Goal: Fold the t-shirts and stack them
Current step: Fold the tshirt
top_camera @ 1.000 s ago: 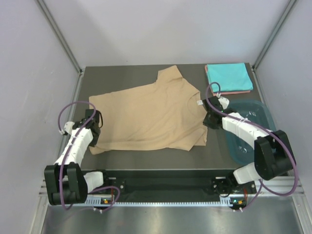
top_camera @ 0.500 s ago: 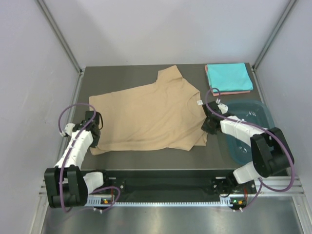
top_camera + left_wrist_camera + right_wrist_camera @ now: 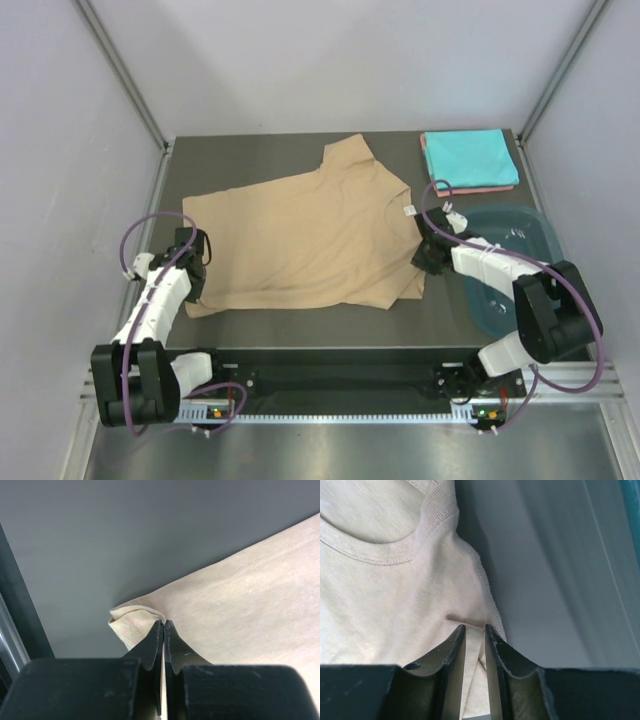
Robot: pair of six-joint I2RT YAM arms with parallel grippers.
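The tan t-shirt (image 3: 310, 235) lies spread flat on the dark table, collar toward the right. My left gripper (image 3: 195, 272) is at the shirt's near-left hem corner. In the left wrist view it (image 3: 163, 622) is shut on the bunched corner of the tan cloth (image 3: 250, 595). My right gripper (image 3: 428, 255) is at the shirt's right edge beside the collar. In the right wrist view it (image 3: 475, 627) is closing on a fold of tan cloth (image 3: 380, 595). The turquoise t-shirt (image 3: 470, 157) lies folded on the folded salmon-pink t-shirt (image 3: 492, 188) at the far right corner.
A dark teal plastic tub (image 3: 515, 270) stands at the right, just beyond my right arm; its rim (image 3: 632, 510) shows in the right wrist view. Grey walls enclose the table on the left, back and right. Bare table (image 3: 250, 160) shows behind the tan shirt.
My right gripper has moved slightly nearer and left along the shirt's right edge. My left gripper has held its place on the hem corner.
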